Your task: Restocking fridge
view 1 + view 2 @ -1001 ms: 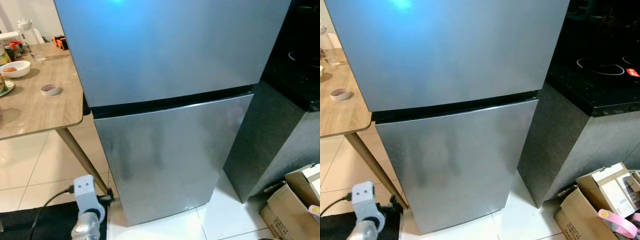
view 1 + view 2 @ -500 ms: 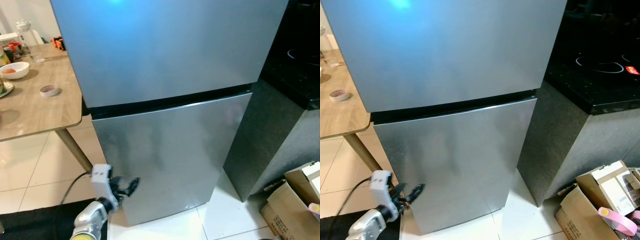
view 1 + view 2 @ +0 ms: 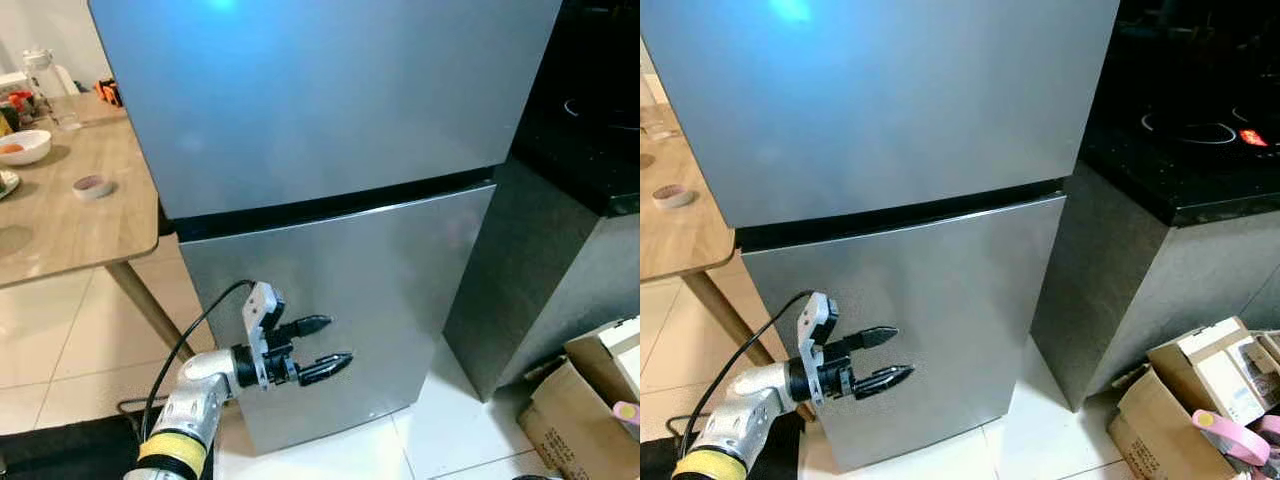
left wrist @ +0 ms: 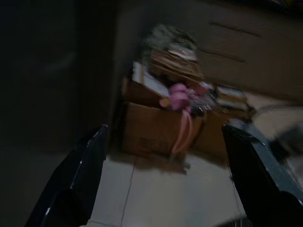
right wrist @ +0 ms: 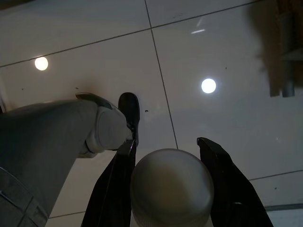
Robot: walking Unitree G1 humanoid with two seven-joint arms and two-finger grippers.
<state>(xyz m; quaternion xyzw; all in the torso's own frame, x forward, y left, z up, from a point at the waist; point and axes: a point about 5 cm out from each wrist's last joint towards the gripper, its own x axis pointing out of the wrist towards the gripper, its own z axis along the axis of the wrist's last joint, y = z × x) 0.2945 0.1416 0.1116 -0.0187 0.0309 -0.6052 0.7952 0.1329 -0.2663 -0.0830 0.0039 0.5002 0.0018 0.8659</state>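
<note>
In front of the lower door of the fridge, the left gripper is held with its fingers parted and empty, pointing toward three o'clock across the closed door panel. The door's seam is seen at twelve o'clock from the jaws, running horizontally. In the right wrist view, the right gripper is seen clenched around a pale rounded object above the tiled floor, while cardboard boxes are shown in the left wrist view.

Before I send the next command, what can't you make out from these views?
- Fridge contents: both doors shut in the eye views.
- Fridge door handle: none discernible.
- Round pale object in the right claw: cropped by the frame edge, identity unclear.
- Cardboard box contents: left wrist view dark and blurred.
- Table items: too small, cut off.
</note>
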